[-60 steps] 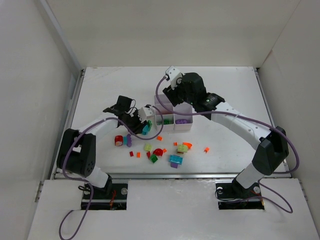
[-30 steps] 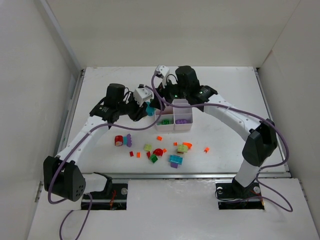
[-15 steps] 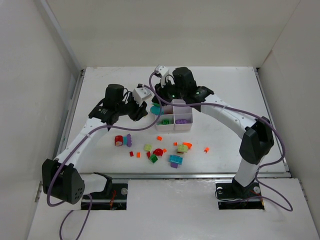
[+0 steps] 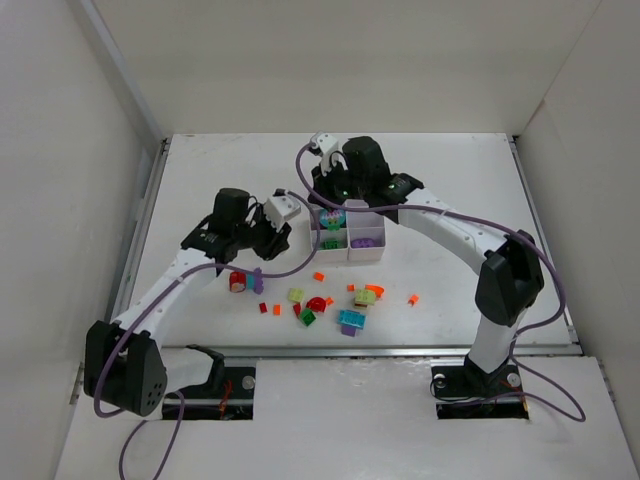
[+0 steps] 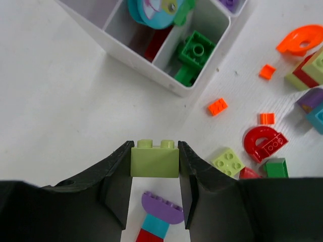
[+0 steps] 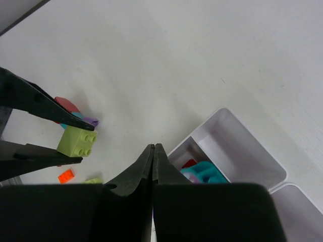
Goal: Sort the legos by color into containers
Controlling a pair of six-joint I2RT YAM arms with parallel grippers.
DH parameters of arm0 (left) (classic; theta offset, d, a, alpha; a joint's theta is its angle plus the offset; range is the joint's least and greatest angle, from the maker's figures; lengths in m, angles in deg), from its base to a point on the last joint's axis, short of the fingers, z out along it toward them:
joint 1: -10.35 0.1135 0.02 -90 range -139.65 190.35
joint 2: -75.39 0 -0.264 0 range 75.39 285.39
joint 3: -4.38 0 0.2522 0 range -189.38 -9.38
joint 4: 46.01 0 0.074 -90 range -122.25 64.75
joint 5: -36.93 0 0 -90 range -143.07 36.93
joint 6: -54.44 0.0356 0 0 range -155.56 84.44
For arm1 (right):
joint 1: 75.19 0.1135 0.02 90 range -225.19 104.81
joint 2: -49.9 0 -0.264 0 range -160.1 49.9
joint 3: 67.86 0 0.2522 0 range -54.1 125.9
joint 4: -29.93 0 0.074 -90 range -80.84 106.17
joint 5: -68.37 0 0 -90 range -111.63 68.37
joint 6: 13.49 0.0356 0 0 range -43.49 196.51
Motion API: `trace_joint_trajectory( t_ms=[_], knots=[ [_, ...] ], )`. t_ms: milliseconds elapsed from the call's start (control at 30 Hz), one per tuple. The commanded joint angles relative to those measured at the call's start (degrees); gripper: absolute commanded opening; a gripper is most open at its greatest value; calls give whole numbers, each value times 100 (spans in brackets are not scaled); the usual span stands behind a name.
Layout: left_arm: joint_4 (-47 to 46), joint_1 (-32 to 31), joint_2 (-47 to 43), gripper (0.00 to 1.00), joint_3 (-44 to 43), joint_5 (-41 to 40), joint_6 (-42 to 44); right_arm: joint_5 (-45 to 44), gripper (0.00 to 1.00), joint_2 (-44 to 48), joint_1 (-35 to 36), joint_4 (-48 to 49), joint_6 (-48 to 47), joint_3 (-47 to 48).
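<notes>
My left gripper (image 5: 154,151) is shut on a yellow-green brick (image 5: 154,159) and holds it above the table, left of the white containers tray (image 4: 368,252). The same brick (image 6: 76,141) shows between the left fingers in the right wrist view. A red, cyan and purple stack (image 5: 159,217) lies below it. My right gripper (image 6: 153,147) is shut with nothing in it, just over the tray's left edge (image 6: 242,131). A cyan disc piece (image 5: 151,10) lies on a red bit in one compartment. A green brick (image 5: 194,53) sits in the compartment beside it.
Loose legos (image 4: 330,300) in red, orange, green, cyan and purple lie scattered near the table's front edge. Small orange bits (image 5: 217,106) lie close to the tray wall (image 5: 136,55). White walls stand on both sides and behind.
My right gripper's jaws have closed. The cyan disc piece now lies in the tray. My left gripper has risen, still gripping the yellow-green brick.
</notes>
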Motion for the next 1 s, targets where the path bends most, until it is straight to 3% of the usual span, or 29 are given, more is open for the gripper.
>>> trace_joint_trajectory(
  t_ms=[0,67,100,200,400,433,500,533,567,967],
  knots=[
    [-123,126,-80,0,205,-168,139,-129,4,153,26,270,15,-23],
    [-123,127,-18,0,266,-107,139,-209,16,206,26,217,15,-23],
    [-123,179,-18,0,266,-107,139,-313,37,275,26,130,15,-23],
    [-184,180,-18,0,328,-107,139,-481,63,329,-35,6,15,-146],
    [-238,180,-18,0,381,-107,139,-824,68,101,-97,-914,-47,82],
    [-238,180,-18,0,381,-107,139,-919,78,100,-97,-1003,145,82],
    [-238,180,-18,0,442,-107,139,-1113,78,100,-97,-1066,349,-49],
    [-290,180,-18,0,442,-107,87,-1175,86,100,-97,-1066,480,-119],
    [-290,180,-18,0,442,-107,86,-1262,100,170,-97,-1066,533,-190],
    [-352,180,-18,0,504,-54,34,-2406,100,-312,386,-1232,218,73]
  ],
)
